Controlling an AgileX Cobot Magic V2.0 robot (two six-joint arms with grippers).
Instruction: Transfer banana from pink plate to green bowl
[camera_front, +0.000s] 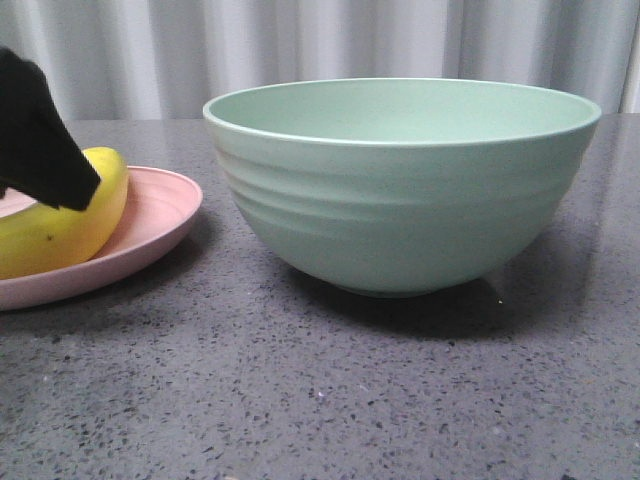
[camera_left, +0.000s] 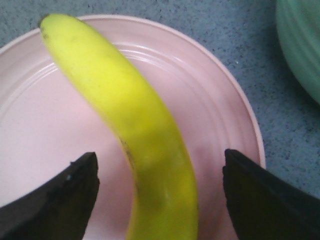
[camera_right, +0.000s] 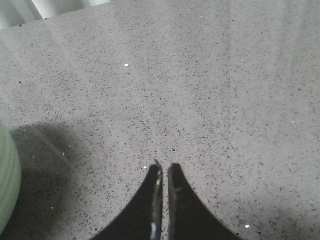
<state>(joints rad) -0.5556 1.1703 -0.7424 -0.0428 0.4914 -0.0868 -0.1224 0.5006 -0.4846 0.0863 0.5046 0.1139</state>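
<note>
While the grey speckled table (camera_front: 330, 400) fills the whole foreground of the front view with bare surface, the green bowl (camera_front: 400, 185) stands at its middle, upright, rim level, with open tabletop in front of it and to its right. A strip of table separates the bowl from the pink plate (camera_front: 150, 225), which lies to the left and runs off the frame's left edge. On the plate lies the banana (camera_front: 60, 235), its rounded end near the plate's right rim.

A dark finger of the left gripper (camera_left: 160, 192) overlaps the banana's top in the front view. The left wrist view shows what that view hides: the two fingers stand wide apart, one on each side of the banana, with pink plate visible between each finger and the fruit, so nothing is clamped. It also shows the plate's rim clear of the bowl, with grey table between them.

Only the right wrist view shows the right gripper (camera_right: 163, 172). Its fingertips are pressed almost together, holding nothing, over bare table, with the bowl's side just at the frame edge.
</note>
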